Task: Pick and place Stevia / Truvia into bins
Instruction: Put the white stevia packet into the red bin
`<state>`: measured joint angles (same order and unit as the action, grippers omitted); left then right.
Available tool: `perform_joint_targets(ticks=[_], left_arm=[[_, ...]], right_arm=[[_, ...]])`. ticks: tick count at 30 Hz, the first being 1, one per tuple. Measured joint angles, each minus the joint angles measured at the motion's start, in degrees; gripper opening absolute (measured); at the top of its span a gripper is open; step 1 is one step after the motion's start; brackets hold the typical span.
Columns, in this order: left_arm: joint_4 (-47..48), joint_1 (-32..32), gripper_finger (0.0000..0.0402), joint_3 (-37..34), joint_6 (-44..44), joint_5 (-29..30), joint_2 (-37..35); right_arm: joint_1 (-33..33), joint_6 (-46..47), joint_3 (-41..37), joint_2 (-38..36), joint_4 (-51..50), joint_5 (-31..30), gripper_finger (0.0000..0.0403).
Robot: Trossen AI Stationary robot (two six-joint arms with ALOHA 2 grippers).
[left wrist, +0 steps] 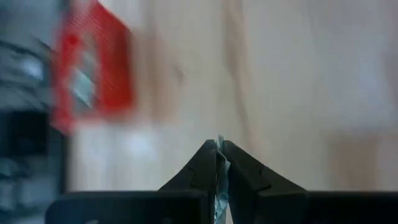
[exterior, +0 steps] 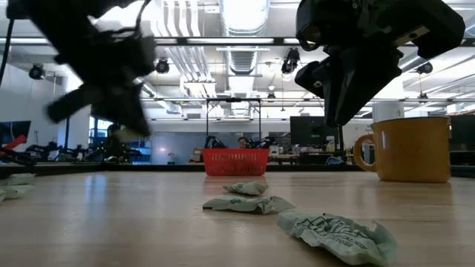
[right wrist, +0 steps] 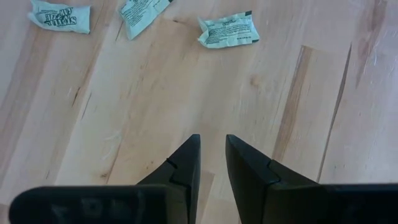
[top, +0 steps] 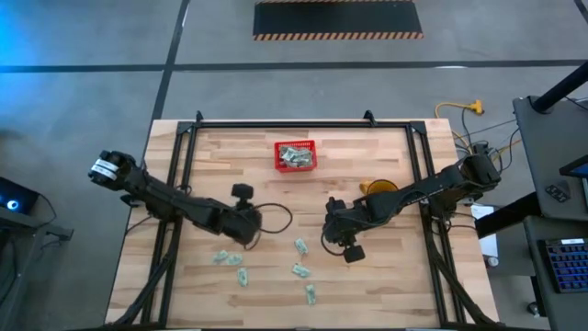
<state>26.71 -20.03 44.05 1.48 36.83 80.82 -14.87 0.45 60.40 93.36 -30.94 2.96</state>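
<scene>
Carrying one sachet [left wrist: 219,180] pinched between closed fingers, the left gripper [top: 250,230] sits left of centre in the overhead frame. Next comes a swing to the red basket [top: 296,156] at upper centre, then release. The right gripper [top: 347,241] waits narrowly parted, empty, while loose sachets [top: 299,270] lie along the lower middle.

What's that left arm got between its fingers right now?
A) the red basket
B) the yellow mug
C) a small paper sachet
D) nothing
C: in the left wrist view the left gripper has its fingers pinched shut on the thin edge of a sachet.
</scene>
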Motion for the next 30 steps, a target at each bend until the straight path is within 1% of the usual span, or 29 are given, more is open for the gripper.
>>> perform_joint_targets(ticks=[1, 6, 8, 12, 19, 22, 26, 30], left_arm=[[-3.5, 0.6, 0.0008, 0.0, 3.3, 1.4, 0.0], [-22.3, 5.2, 0.0008, -0.3, 18.6, 1.9, 0.1], [-29.0, 7.5, 0.0008, -0.3, 22.9, 1.9, 0.5], [-38.2, 13.3, 0.0008, -0.3, 28.6, 0.4, 1.8], [-50.9, 25.2, 0.0008, -0.4, 31.7, -5.3, 7.3], [-54.3, 29.3, 0.0008, -0.3, 31.9, -6.4, 9.9], [-55.3, 32.4, 0.0008, 0.7, 31.9, -6.8, 13.0], [-55.3, 32.8, 0.0008, 1.4, 31.9, -6.9, 15.1]], right_arm=[[0.0, 0.0, 0.0, 0.0, 0.0, 0.0, 0.0068], [0.0, 0.0, 0.0, 0.0, 0.0, 0.0, 0.0068], [0.0, 0.0, 0.0, 0.0, 0.0, 0.0, 0.0068], [0.0, 0.0, 0.0, 0.0, 0.0, 0.0, 0.0068], [0.0, 0.0, 0.0, 0.0, -0.1, 0.0, 0.0068], [0.0, 0.0, 0.0, 0.0, -0.1, 0.0, 0.0068], [0.0, 0.0, 0.0, 0.0, -0.1, 0.0, 0.0068], [0.0, -0.1, -0.1, 0.0, 0.0, 0.0, 0.0068]])
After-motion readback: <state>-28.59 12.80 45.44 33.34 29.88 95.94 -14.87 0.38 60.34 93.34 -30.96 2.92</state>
